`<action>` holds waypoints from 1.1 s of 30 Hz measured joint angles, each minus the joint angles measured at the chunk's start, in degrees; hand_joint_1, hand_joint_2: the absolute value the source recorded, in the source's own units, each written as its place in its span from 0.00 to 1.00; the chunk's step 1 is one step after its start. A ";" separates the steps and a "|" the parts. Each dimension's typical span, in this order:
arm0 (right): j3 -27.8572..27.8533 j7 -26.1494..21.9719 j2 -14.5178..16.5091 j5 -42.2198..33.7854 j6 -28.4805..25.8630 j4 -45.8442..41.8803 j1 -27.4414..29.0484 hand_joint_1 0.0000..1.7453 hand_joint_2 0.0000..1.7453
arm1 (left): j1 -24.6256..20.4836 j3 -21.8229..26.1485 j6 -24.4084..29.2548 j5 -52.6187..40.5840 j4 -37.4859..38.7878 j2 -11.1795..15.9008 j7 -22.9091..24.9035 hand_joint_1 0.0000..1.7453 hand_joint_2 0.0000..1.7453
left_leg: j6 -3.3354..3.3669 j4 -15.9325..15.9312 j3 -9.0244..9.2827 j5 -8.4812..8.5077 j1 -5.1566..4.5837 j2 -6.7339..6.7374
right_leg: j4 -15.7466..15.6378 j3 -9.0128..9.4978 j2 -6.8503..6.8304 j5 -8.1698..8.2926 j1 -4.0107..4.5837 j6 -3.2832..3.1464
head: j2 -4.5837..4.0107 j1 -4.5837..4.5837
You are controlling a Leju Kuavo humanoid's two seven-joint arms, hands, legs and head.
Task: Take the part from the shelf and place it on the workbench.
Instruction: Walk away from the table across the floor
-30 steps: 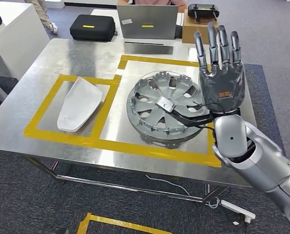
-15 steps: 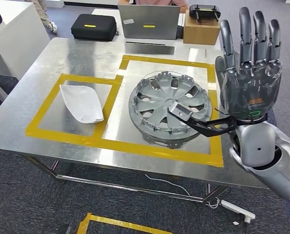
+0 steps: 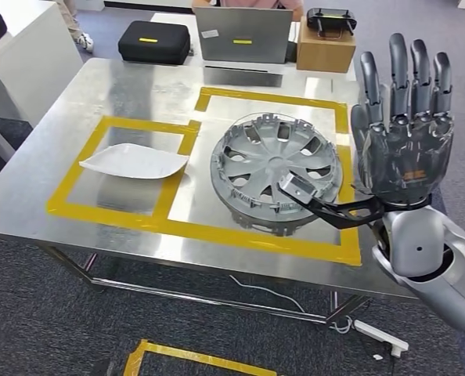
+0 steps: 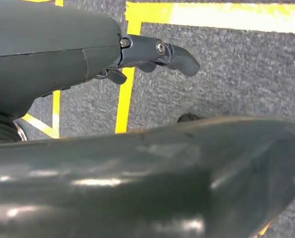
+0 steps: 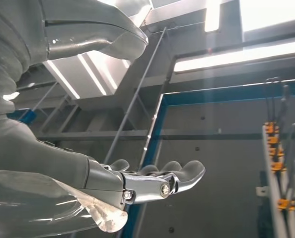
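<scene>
The white curved part (image 3: 135, 161) lies on the steel workbench (image 3: 130, 86), inside the left yellow-taped frame. A silver wheel cover (image 3: 260, 157) fills the right taped frame. My right hand (image 3: 405, 141) is raised above the bench's right edge, past the wheel cover, with its fingers straight up, spread, and holding nothing. The right wrist view shows those fingers (image 5: 165, 181) stretched out against the ceiling. In the left wrist view my left hand (image 4: 146, 52) hangs over grey carpet with yellow tape lines, fingers extended and nothing in them.
At the bench's far edge stand a grey laptop (image 3: 242, 35), a black case (image 3: 153, 41) and a cardboard box (image 3: 326, 47) with a controller on top. A white table (image 3: 23, 55) stands to the left. A power strip (image 3: 380, 337) lies on the floor at the right.
The white part has turned on the bench from lying lengthwise to lying crosswise inside its frame. My right hand has risen and moved right, off the wheel cover.
</scene>
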 joint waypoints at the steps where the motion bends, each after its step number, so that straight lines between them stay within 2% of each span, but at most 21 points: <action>1: -0.20 0.00 -0.03 0.00 -0.11 0.04 0.20 0.00 1.00 | -0.01 -0.01 0.10 -0.03 0.00 -0.03 -0.04 0.00 0.00 | -0.44 0.18 -0.20 0.17 -0.07 -0.03 | -0.87 0.44 0.06 0.04 0.13 -0.28 | 0.00 -0.04; 4: -0.48 0.01 -0.09 0.00 -0.29 0.26 0.85 0.00 1.00 | 0.02 -0.01 0.30 -0.05 0.00 -0.08 -0.09 0.00 0.00 | -1.55 0.44 -0.67 0.29 0.05 -0.10 | -0.76 -0.31 0.35 0.85 0.26 -1.60 | -0.01 -0.13; 6: -0.75 0.01 -0.09 0.00 -0.37 0.40 1.20 0.00 1.00 | 0.02 0.00 0.38 -0.06 0.00 -0.08 -0.09 0.00 0.00 | -2.01 3.42 -1.81 -2.87 0.19 -0.19 | -0.88 -1.14 0.31 1.64 0.21 -2.74 | -0.01 -0.24; 9: -1.27 -0.01 -0.09 0.00 -0.51 0.67 2.18 0.00 1.00 | 0.02 -0.01 0.54 -0.23 0.00 -0.14 -0.10 0.00 0.00 | -2.28 13.90 -4.61 -9.96 0.22 -0.27 | -0.86 -3.03 0.33 3.04 0.63 -3.56 | -0.01 -0.36; 10: -1.40 -0.02 -0.09 0.00 -0.58 0.79 2.58 0.00 1.00 | 0.00 -0.02 0.59 -0.37 0.00 -0.17 -0.11 0.00 0.00 | -2.19 15.86 -4.62 -10.68 0.20 -0.29 | -0.85 -3.75 0.37 3.57 0.82 -3.61 | -0.01 -0.36; 11: -1.52 -0.02 -0.09 0.00 -0.65 0.87 2.93 0.00 1.00 | -0.02 -0.03 0.64 -0.50 0.00 -0.19 -0.14 0.00 0.00 | -1.98 15.89 -3.73 -10.28 0.15 -0.31 | -0.84 -4.44 0.43 4.10 0.99 -3.59 | -0.01 -0.37; 13: -1.84 -0.02 -0.09 0.00 -0.81 0.95 3.40 0.00 1.00 | -0.13 -0.05 0.65 -0.68 -0.02 -0.18 -0.23 0.00 0.00 | -1.13 10.13 1.05 -7.67 -0.11 -0.47 | -0.84 -5.70 0.56 5.23 1.25 -3.46 | -0.01 -0.38; 15: -2.26 -0.02 -0.09 0.00 -0.94 0.96 3.61 0.00 1.00 | -0.34 -0.07 0.64 -0.77 -0.07 -0.11 -0.31 0.00 0.00 | -0.23 2.16 6.45 -6.67 -0.54 -0.75 | -0.93 -6.51 0.60 6.33 1.43 -3.14 | -0.01 -0.32; 17: -2.58 -0.02 -0.08 0.00 -1.05 0.99 3.71 0.00 1.00 | -0.51 -0.08 0.63 -0.92 -0.11 -0.09 -0.38 0.00 0.00 | 0.16 -1.33 8.14 -6.74 -1.01 -0.90 | -1.36 -6.72 0.49 7.47 1.27 -2.51 | 0.00 -0.44; 19: -2.73 -0.03 -0.08 0.00 -1.13 1.07 3.95 0.00 1.00 | -0.54 -0.10 0.63 -1.11 -0.12 -0.14 -0.42 0.00 0.00 | 0.62 -2.01 7.49 -5.37 -1.18 -0.77 | -1.95 -6.83 0.46 8.25 0.99 -1.73 | 0.00 -0.63; 20: -2.77 -0.03 -0.09 0.00 -1.15 1.11 4.10 0.00 1.00 | -0.56 -0.10 0.63 -1.18 -0.12 -0.13 -0.43 0.00 0.00 | 1.03 -2.37 7.08 -4.52 -1.13 -0.64 | -1.61 -7.24 0.47 7.36 0.92 -1.47 | 0.00 -0.62; 21: -2.81 -0.03 -0.10 0.00 -1.16 1.18 4.24 0.00 1.00 | -0.58 -0.11 0.64 -1.20 -0.13 -0.12 -0.43 0.00 0.00 | 1.40 -2.75 6.51 -3.60 -1.03 -0.49 | -0.23 -7.88 0.48 5.34 0.90 -1.30 | 0.00 -0.56; 23: -2.86 -0.02 -0.11 0.00 -1.17 1.30 4.44 0.00 1.00 | -0.64 -0.14 0.66 -1.23 -0.13 -0.07 -0.44 0.00 0.00 | 1.91 -2.94 4.80 -2.02 -1.04 -0.30 | 6.18 -9.71 0.45 -0.76 0.85 -1.16 | 0.00 -0.46; 24: -2.87 -0.02 -0.11 0.00 -1.18 1.36 4.58 0.00 1.00 | -0.65 -0.16 0.67 -1.24 -0.13 -0.08 -0.44 0.00 0.00 | 1.97 -2.90 3.80 -1.28 -1.11 -0.25 | 10.09 -10.40 0.46 -2.98 0.85 -1.04 | 0.00 -0.43; 25: -2.87 -0.02 -0.11 0.00 -1.19 1.43 4.77 0.00 1.00 | -0.64 -0.20 0.67 -1.26 -0.13 -0.10 -0.44 0.00 0.00 | 1.98 -2.84 2.77 -0.55 -1.17 -0.19 | 13.19 -10.57 0.46 -3.86 0.85 -0.95 | 0.00 -0.40; 26: -2.88 -0.02 -0.11 0.00 -1.22 1.50 4.98 0.00 1.00 | -0.64 -0.25 0.67 -1.27 -0.13 -0.14 -0.44 0.00 0.00 | 1.93 -2.75 1.74 0.16 -1.20 -0.14 | 14.65 -9.93 0.45 -3.39 0.86 -0.88 | 0.00 -0.39; 27: -2.92 -0.02 -0.10 0.00 -1.28 1.58 5.19 0.00 1.00 | -0.64 -0.31 0.67 -1.28 -0.13 -0.18 -0.45 0.00 0.00 | 1.81 -2.61 0.78 0.82 -1.20 -0.10 | 14.09 -8.30 0.43 -2.03 0.86 -0.85 | 0.00 -0.36; 29: -3.15 -0.02 -0.05 0.00 -1.49 1.69 5.68 0.00 1.00 | -0.66 -0.40 0.67 -1.33 -0.14 -0.26 -0.51 0.00 0.00 | 1.44 -2.13 -0.86 1.90 -1.24 -0.10 | 7.41 -1.99 0.26 -0.07 0.90 -0.93 | 0.00 -0.34; 31: -3.63 -0.09 0.17 0.00 -1.81 1.73 6.48 0.00 1.00 | -0.68 -0.43 0.67 -1.43 -0.15 -0.35 -0.61 0.00 0.00 | 0.91 -1.51 -1.84 2.79 -1.37 -0.11 | -0.87 4.29 0.11 -1.28 1.05 -1.22 | 0.00 -0.38; 32: -3.90 -0.14 0.30 0.00 -1.96 1.76 7.00 0.00 1.00 | -0.68 -0.42 0.67 -1.51 -0.15 -0.38 -0.64 0.00 0.00 | 0.61 -1.36 -2.07 3.23 -1.39 -0.11 | -3.16 5.72 0.09 -2.08 1.19 -1.44 | 0.00 -0.39; 33: -4.14 -0.19 0.42 0.00 -2.09 1.80 7.56 0.00 1.00 | -0.66 -0.42 0.68 -1.57 -0.15 -0.40 -0.67 0.00 0.00 | 0.30 -1.31 -2.21 3.68 -1.35 -0.10 | -4.02 5.89 0.12 -2.33 1.28 -1.75 | 0.00 -0.42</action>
